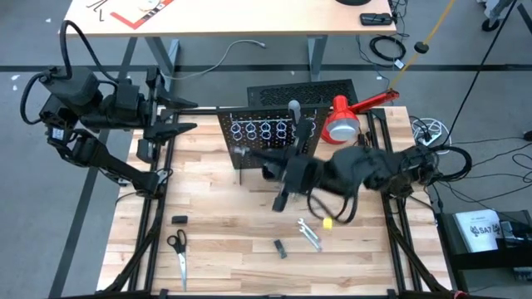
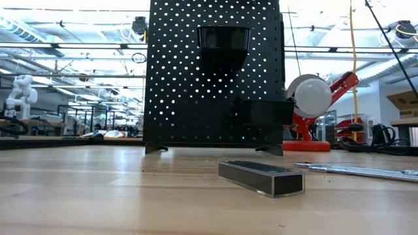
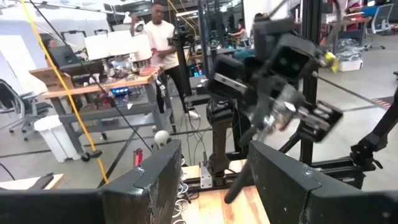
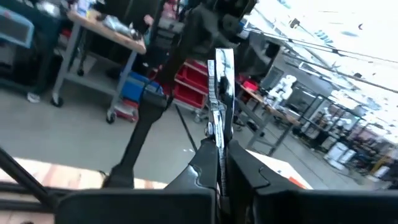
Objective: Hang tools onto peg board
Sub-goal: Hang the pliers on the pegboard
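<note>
Black perforated metal peg board point(image 1: 258, 133) w/ silver rings point(image 1: 264, 129), upright.

Black peg board point(image 1: 262, 133) dotted with holes, red lamp point(image 1: 342, 118) with white shade, pale striped wooden table point(image 1: 233, 241), black-handled scissors point(image 1: 177, 249)

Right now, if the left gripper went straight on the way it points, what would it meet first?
Most likely the right arm's wrist, dead ahead of the open left gripper; the peg board stands close beside that line, so depth is uncertain.
</note>
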You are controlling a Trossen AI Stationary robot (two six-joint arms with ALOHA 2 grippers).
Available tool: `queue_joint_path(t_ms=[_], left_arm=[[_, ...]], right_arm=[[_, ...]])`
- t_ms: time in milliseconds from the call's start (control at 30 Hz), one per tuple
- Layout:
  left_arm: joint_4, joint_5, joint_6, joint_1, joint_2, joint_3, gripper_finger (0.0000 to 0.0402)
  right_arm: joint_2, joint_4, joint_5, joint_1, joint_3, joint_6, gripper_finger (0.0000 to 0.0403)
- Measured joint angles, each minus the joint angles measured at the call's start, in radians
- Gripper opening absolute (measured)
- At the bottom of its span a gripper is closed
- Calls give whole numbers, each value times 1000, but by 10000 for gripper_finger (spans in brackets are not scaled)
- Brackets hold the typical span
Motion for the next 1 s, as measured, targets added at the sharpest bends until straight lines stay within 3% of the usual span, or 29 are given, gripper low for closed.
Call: queue_joint_path(t_ms=[300, 600, 1000], left_arm=[[37, -21, 4, 0, 72, 0, 179], [73, -38, 72, 0, 81, 0, 15], [94, 24, 97, 0, 83, 0, 18]], right_arm=[[-25, -19, -128, -71, 0, 53, 3], [-29, -24, -153, -95, 0, 56, 3], [-29, -21, -201, -130, 0, 61, 3]])
